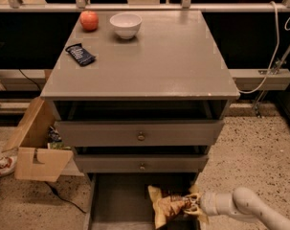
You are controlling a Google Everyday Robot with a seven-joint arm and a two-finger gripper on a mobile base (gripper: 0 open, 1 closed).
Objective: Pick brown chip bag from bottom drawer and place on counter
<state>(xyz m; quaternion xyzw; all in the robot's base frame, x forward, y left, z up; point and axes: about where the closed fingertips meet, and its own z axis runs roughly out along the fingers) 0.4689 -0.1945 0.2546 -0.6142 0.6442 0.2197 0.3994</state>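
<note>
— Reaching low with the gripper (195, 206), down in the bottom drawer (117, 200), pressing into the brown chip bag (169, 208). Bag lying right at the jaws, crumpling around them.

— Pinching it, or only nudging?

— Pinching. Jaws closed on the foil, at the bag's tan edge.

— Worrying about what, then?

— Possibly catching only a thin crinkly corner, so risking a slip on lifting and a drop back onto the drawer floor. Also risking a snag: passing close under the middle drawer (140, 163), sitting just above the jaws. Rising straight up probably meaning scraping bag or wrist against that front.

— And the counter (154, 71)?

— Waiting far above the jaws, carrying an apple (89, 20), a bowl (126, 24) and a small blue packet (80, 54) toward its far corner. Landing too near them likely knocking something.

— Anything else getting lost?

— Drawer front and the bag's lower part running off the bottom edge — most of the arm too.
</note>
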